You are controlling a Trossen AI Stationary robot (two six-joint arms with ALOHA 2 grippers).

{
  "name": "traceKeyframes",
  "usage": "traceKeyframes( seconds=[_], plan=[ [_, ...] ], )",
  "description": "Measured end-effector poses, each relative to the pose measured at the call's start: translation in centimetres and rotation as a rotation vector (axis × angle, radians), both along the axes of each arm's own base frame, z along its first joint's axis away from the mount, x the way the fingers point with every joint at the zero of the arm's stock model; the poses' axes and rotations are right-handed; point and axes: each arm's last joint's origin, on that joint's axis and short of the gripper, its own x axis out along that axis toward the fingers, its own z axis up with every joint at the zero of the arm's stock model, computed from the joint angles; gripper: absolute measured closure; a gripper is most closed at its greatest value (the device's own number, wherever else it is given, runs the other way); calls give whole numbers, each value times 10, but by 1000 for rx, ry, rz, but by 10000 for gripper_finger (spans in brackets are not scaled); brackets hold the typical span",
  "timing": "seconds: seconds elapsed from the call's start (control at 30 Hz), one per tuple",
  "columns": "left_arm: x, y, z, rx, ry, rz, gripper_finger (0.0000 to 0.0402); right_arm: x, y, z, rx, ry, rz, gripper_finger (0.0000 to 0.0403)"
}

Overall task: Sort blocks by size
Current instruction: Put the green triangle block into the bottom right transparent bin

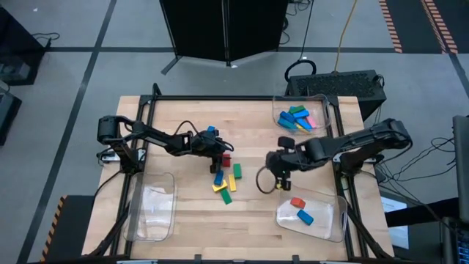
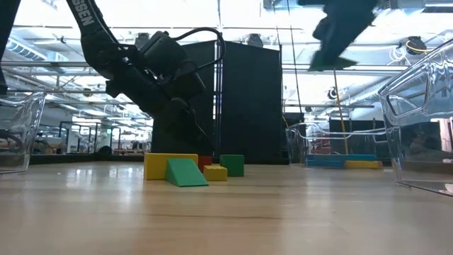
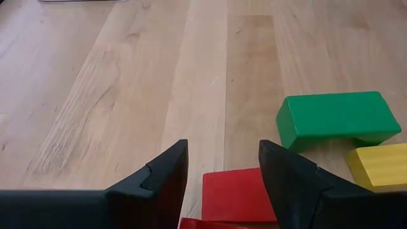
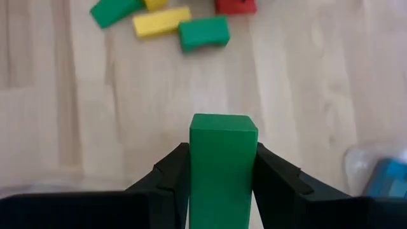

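Loose blocks lie in the middle of the table: red (image 1: pixel 226 158), blue (image 1: pixel 218 178), yellow (image 1: pixel 233 181) and green (image 1: pixel 227 196). My left gripper (image 1: pixel 222 152) is low over this pile and open. In its wrist view its fingers stand on either side of the red block (image 3: pixel 232 194), which lies flat on the wood, with a gap showing on one side. My right gripper (image 1: pixel 281 178) hangs above the table between the pile and the right-hand trays. It is shut on a green block (image 4: pixel 222 165). My right gripper pinches the green block's two long sides (image 4: pixel 222 191) between its two fingers. The block lies along the fingers, and its square end (image 4: pixel 222 124) sticks out past the fingertips. The fingers slant steeply down. The block is lifted clear of the table.
A clear tray (image 1: pixel 322 99) at the far right holds blue, green, pink and yellow blocks. Another clear tray (image 1: pixel 333 227) at the near right holds a red and a blue block. A third clear tray (image 1: pixel 150 209) stands at the near left. A blue block (image 1: pixel 212 130) lies beyond the left gripper.
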Motion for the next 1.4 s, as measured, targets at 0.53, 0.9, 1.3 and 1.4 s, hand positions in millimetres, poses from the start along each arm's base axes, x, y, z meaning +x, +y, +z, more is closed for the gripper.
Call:
traceKeyframes(
  seconds=[0.53,0.9,1.3,1.4],
  plan=[
    [0,0,0,0,-3,0,207,-36,61,3,68,2,-73,282],
    [0,0,0,0,-4,0,207,-54,92,3,139,-20,-113,282],
    [0,0,0,0,-4,0,207,-77,123,-43,253,-3,-182,282],
    [0,0,1,1,-9,0,207,-78,128,-60,318,-37,-185,282]
  ],
)
